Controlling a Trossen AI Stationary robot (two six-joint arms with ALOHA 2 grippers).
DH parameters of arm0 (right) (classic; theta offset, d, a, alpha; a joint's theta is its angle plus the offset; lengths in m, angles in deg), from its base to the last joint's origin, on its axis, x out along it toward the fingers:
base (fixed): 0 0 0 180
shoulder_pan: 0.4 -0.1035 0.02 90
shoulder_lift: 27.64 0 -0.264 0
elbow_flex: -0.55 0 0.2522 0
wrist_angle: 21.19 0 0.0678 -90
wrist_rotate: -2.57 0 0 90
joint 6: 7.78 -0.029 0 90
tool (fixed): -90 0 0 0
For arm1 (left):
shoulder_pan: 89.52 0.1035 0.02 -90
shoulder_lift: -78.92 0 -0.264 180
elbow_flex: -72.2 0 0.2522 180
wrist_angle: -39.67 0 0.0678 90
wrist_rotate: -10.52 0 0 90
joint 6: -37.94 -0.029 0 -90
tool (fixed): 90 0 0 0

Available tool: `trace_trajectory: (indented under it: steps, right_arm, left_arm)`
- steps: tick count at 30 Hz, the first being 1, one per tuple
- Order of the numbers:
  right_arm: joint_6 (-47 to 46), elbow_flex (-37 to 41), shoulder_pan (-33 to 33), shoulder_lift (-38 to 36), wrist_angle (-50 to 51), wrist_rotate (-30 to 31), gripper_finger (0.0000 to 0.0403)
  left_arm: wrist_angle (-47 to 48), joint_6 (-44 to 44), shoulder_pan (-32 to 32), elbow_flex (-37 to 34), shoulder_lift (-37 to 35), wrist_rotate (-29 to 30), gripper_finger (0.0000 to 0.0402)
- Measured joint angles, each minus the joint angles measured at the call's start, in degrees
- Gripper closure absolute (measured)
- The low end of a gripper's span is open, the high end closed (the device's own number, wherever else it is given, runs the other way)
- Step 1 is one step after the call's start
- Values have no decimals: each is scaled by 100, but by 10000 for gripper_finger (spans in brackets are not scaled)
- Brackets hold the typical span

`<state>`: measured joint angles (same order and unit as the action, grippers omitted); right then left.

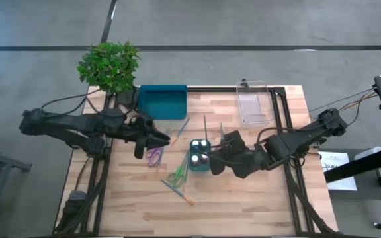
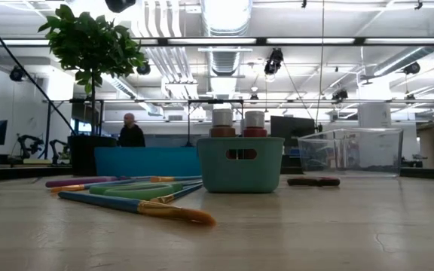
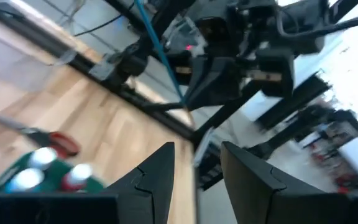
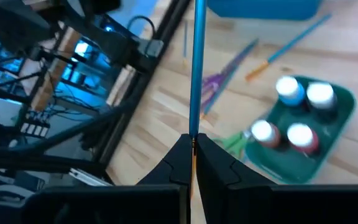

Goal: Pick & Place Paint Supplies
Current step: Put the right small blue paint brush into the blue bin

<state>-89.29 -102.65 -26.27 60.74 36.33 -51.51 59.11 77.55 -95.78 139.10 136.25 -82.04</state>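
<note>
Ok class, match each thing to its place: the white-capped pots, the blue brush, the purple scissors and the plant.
Things:
1. white-capped pots
2. blue brush
3. purple scissors
4. plant

Places:
A. clamped in the right gripper
B. at a table corner, next to the large teal tray
C. standing in the small teal basket
D. flat on the table, close to the open left gripper

Pairs: 1-C, 2-A, 3-D, 4-B
</note>
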Motion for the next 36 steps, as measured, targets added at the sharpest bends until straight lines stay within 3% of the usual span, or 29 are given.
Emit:
trace_trajectory:
  steps: [11,19,27,36]
  right_arm:
    - [630,-154,168,-4,-837,164,395]
    - [1096,-154,451,-4,-1156,-313,395]
    - [1439,-154,828,150,-1515,-1224,395]
    - [1509,-154,903,239,-1617,-1412,395]
  left_arm:
    - [-2084,1530,458,-2,757,-67,261]
    - [-2441,1894,611,-2,1107,-67,261]
    - [-2691,1891,614,-2,1251,-89,261]
    - [-2684,1747,616,2,1251,-89,261]
